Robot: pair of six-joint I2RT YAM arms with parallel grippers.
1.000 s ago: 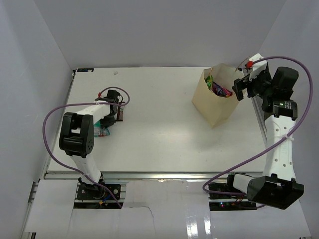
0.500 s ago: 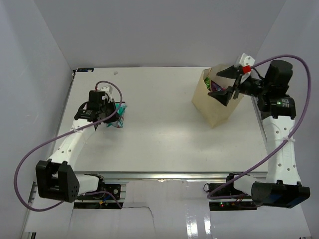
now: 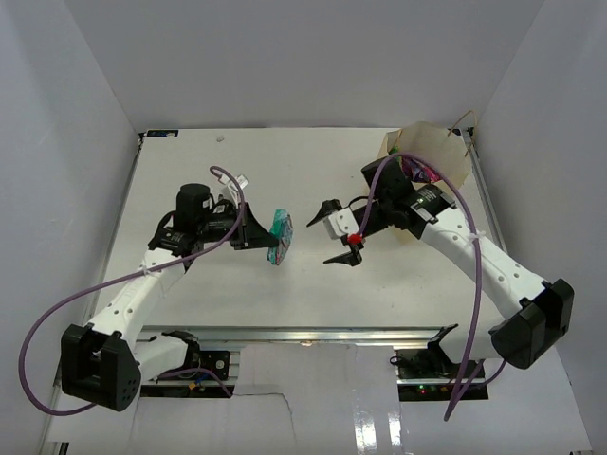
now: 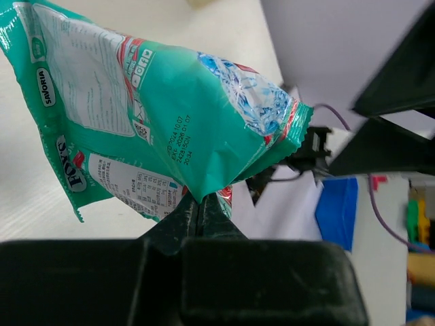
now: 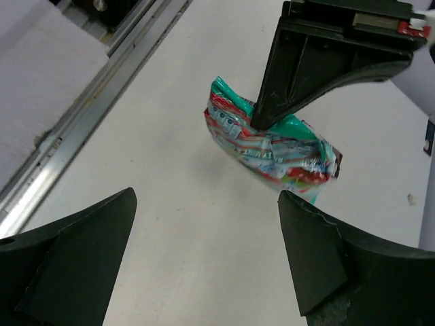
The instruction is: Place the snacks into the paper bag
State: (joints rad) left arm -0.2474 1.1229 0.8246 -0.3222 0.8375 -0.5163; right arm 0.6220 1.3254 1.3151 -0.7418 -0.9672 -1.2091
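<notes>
I am pinching the teal packet (image 3: pixel 281 237), mid-frame, by its edge seam w/ left gripper (image 3: pixel 265 234) closed; it is looking light, crinkly, slippery. Facing it, right gripper (image 3: pixel 334 232) is gaping empty; paper bag (image 3: pixel 432 152) upper right.

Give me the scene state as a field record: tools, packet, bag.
left tool: shut on the teal packet, which appears lifted off the table
right tool: open, empty, facing the teal packet across a gap
paper bag: far right part of the table, colourful packets visible inside
task status: teal packet not yet in the paper bag
</notes>
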